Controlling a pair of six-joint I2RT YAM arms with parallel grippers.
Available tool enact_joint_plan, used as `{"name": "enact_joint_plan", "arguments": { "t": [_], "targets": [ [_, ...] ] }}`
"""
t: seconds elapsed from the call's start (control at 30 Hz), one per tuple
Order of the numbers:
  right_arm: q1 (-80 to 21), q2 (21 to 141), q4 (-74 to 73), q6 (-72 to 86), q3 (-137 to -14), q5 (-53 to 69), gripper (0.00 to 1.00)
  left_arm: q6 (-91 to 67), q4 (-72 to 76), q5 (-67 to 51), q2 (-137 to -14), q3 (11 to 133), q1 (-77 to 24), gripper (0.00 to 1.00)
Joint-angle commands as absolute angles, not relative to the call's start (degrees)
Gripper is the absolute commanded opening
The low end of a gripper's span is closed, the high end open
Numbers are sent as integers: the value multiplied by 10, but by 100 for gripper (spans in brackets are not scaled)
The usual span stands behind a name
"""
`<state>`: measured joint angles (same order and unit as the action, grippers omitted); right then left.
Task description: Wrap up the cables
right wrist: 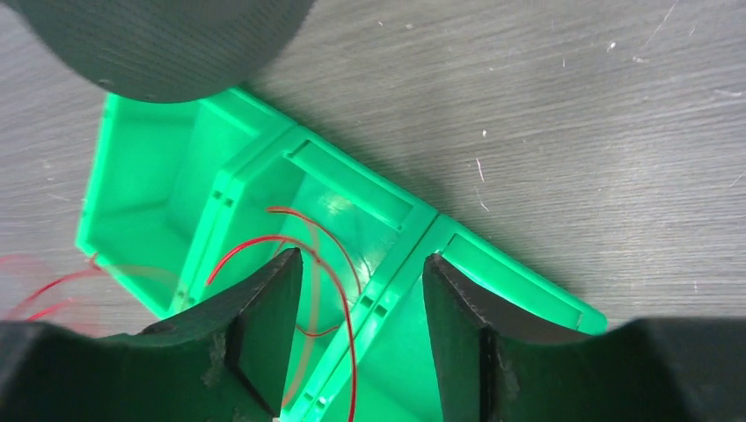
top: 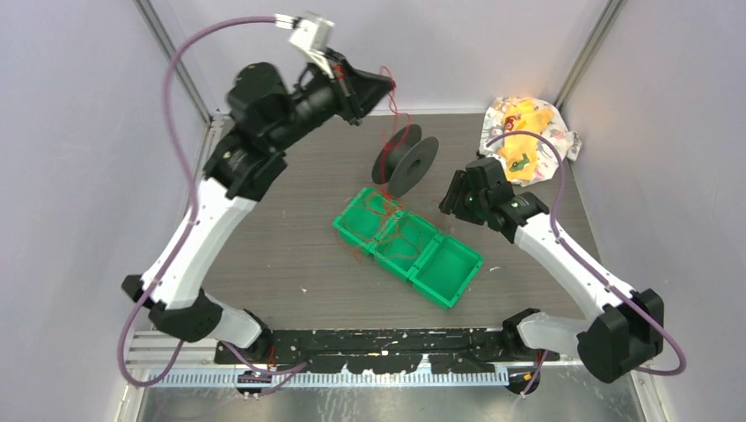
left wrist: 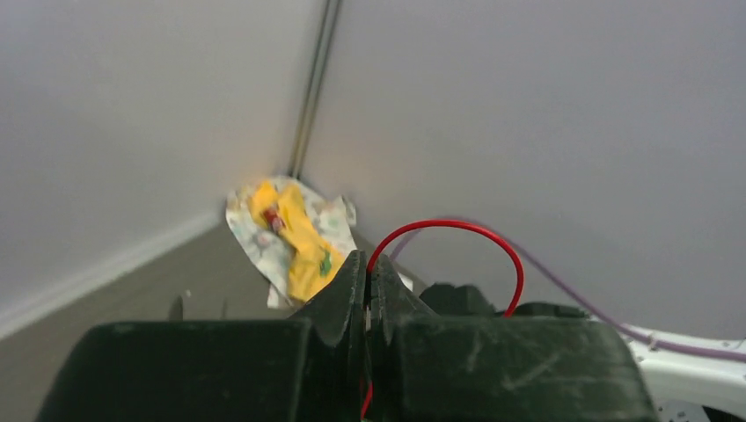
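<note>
Cable (left wrist: 449, 223) pinched (left fingers (left wrist: 352, 297)), right fingers (right wrist: 268, 318) apart

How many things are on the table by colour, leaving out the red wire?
Green bins: 3
Black spool: 1
Yellow and white crumpled bundle: 1
Total: 5

Dark wood-grain worktop (top: 290, 220): matt, lightly speckled. Green tray (right wrist: 352, 171): moulded plastic, glossy, smooth. Black spool (top: 413, 163): matt plastic, fine ribbed texture up close. Red cables (left wrist: 457, 226): smooth, slightly shiny sheath. Left claw (left wrist: 368, 259) and right claw (right wrist: 362, 259): black matt plastic, scuffed, rough at edges. Crumpled printed sheet (top: 528, 123): cloth or paper, cannot tell, dull.
</note>
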<state>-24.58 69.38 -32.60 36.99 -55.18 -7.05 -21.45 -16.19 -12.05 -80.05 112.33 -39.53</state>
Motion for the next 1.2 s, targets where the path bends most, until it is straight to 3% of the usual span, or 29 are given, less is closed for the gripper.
{"name": "enact_joint_plan", "arguments": {
  "t": [0.0,0.17,0.27,0.43,0.83,1.17],
  "targets": [
    [-246,618,-347,352,-608,-88,60,-275,-183,-197,-820,1118,-395,1],
    [-246,574,-323,310,-633,-38,61,-334,-126,-238,-843,1093,-395,0],
    [-246,563,-283,282,-626,60,60,-342,-125,-251,-851,1105,-395,1],
    [-250,603,-239,279,-622,125,51,-346,-134,-262,-858,1129,-395,1],
    [-298,672,-192,287,-629,159,42,-347,-136,-262,-857,1133,-395,1],
    [-299,637,-208,272,-604,189,43,-335,-144,-253,-862,1132,-395,1]
  ]
}}
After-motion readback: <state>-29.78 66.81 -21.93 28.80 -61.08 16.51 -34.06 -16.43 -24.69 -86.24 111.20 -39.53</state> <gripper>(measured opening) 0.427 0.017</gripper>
